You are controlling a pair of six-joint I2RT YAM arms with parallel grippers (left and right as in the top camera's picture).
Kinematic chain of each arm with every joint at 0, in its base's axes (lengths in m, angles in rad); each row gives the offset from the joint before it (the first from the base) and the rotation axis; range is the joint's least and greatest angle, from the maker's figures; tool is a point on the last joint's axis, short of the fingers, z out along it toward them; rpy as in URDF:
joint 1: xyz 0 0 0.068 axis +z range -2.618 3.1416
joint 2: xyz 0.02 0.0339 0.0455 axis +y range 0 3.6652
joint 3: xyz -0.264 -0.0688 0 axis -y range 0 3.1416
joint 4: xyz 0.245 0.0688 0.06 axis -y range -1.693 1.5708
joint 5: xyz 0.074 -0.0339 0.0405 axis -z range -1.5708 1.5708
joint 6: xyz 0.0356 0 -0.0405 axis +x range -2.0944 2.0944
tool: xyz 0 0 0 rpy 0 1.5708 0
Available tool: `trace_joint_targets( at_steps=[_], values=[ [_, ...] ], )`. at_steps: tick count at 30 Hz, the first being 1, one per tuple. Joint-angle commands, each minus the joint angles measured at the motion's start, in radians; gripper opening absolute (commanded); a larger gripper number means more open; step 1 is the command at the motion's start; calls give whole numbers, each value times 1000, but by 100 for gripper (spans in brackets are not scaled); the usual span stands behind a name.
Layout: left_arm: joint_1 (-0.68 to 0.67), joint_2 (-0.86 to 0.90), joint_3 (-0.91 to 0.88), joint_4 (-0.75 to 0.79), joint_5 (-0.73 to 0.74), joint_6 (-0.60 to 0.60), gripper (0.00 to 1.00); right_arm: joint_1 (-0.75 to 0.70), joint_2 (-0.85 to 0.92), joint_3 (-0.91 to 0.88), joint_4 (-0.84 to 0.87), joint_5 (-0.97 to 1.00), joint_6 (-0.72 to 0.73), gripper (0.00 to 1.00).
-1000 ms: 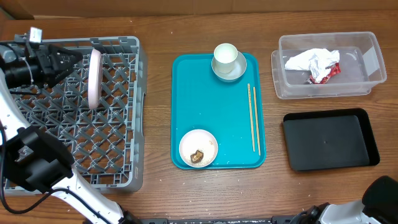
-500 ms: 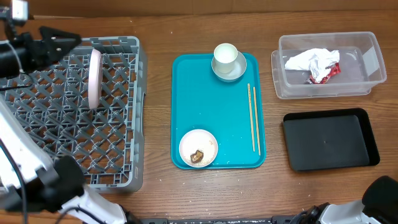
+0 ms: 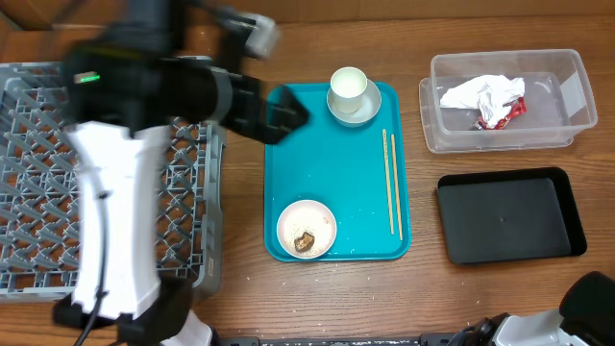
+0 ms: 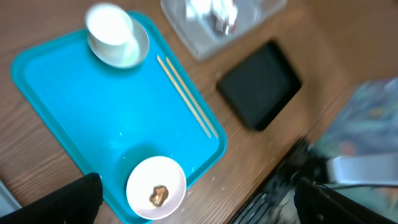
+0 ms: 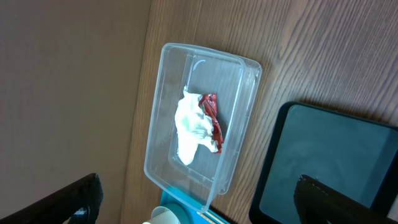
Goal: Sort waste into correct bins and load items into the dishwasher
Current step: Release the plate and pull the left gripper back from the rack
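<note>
Two grippers, both with fingers spread wide and nothing between them. The right gripper (image 5: 196, 190) waits high at the table's right side, looking down on the bins. The left gripper (image 3: 286, 113) hangs over the far left corner of the teal tray (image 3: 327, 163), its arm lying across the rack (image 3: 38, 192).

Nearest my side of the teal tray is a bowl (image 3: 306, 231) holding a brown food scrap (image 3: 305, 241). Level with it on the right, off the teal tray, is the black tray (image 3: 509, 216), bare. Midway up, the chopsticks (image 3: 391, 183) lie side by side along the teal tray's right edge. At the far edge, the cup (image 3: 349, 83) stands inside a second bowl (image 3: 359, 110). Far right, the clear tub (image 3: 569, 91) holds the white paper (image 3: 474, 93) and the red wrapper (image 3: 510, 112). The plate I cannot find; the arm hides much of the rack.

Assessment: I judge the step in hand to be fetching the next dish, probably the cup, which is closest to the left gripper. Recommended: descend square over the cup with one finger inside the rim and one outside, close firmly, and lift straight up so the second bowl stays put. Risk: a glancing approach drags both. The near bowl should be emptied of its scrap before racking.
</note>
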Motion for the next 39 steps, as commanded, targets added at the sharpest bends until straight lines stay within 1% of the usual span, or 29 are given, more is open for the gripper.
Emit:
trace_joint_targets(
  at_steps=[1,3,7,12,17,20,22,24,29,30,33,35,39],
  values=[
    [-134,75,-26,27,-248,-88,100,2,-1,3,5,-5,3,100],
    [-190,125,-29,37,-293,-114,100,2,-1,3,5,-5,3,100],
    [-274,251,-29,47,-299,-142,100,2,-1,3,5,-5,3,100],
    [-323,362,-29,45,-299,-162,100,2,-1,3,5,-5,3,100],
    [-317,376,-3,48,-301,-161,100,2,-1,3,5,-5,3,100],
    [-283,352,51,27,-356,-162,100,2,-1,3,5,-5,3,100],
    [-251,332,113,-13,-417,-166,100,2,-1,3,5,-5,3,100],
    [-209,302,167,-23,-479,-192,100,2,-1,3,5,-5,3,100],
    [-72,178,204,-23,-570,-272,100,2,-1,3,5,-5,3,100],
    [-4,127,204,-22,-577,-301,100,2,-1,3,5,-5,3,100],
    [125,50,204,-22,-577,-342,100,2,-1,3,5,-5,3,100],
    [204,13,204,-22,-576,-351,100,2,-1,3,5,-5,3,100],
    [400,-49,204,-22,-561,-415,100,2,-1,3,5,-5,3,100]
  ],
)
